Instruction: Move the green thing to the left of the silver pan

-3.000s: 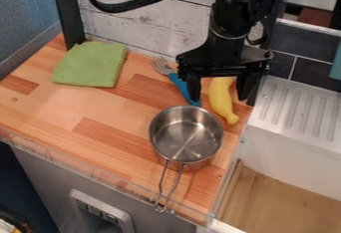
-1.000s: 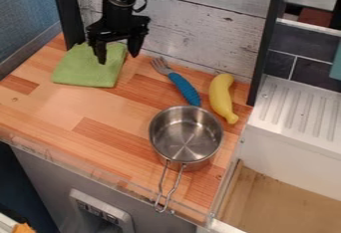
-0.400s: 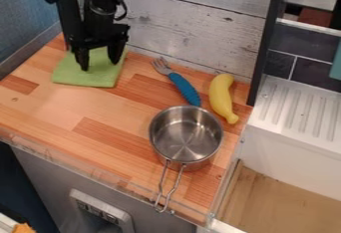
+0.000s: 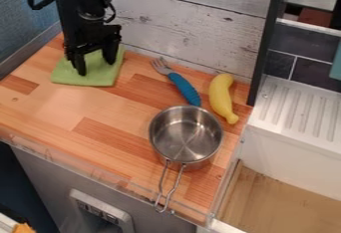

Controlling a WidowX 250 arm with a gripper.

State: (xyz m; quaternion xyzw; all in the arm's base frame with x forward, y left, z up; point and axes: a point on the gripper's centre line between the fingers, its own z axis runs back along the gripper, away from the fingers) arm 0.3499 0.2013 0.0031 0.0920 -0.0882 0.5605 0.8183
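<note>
Camera view: tool (image 4: 96,67) spread wide over green cloth (image 4: 100,77).

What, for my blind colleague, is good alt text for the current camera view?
An open black gripper hangs over a green cloth at the back left of a wooden counter; a blue-handled fork, banana and silver pan are to the right.

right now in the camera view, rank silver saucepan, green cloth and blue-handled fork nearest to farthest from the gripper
1. Green cloth, beneath the gripper
2. Blue-handled fork, right of the cloth
3. Silver saucepan, in front of the fork
</note>
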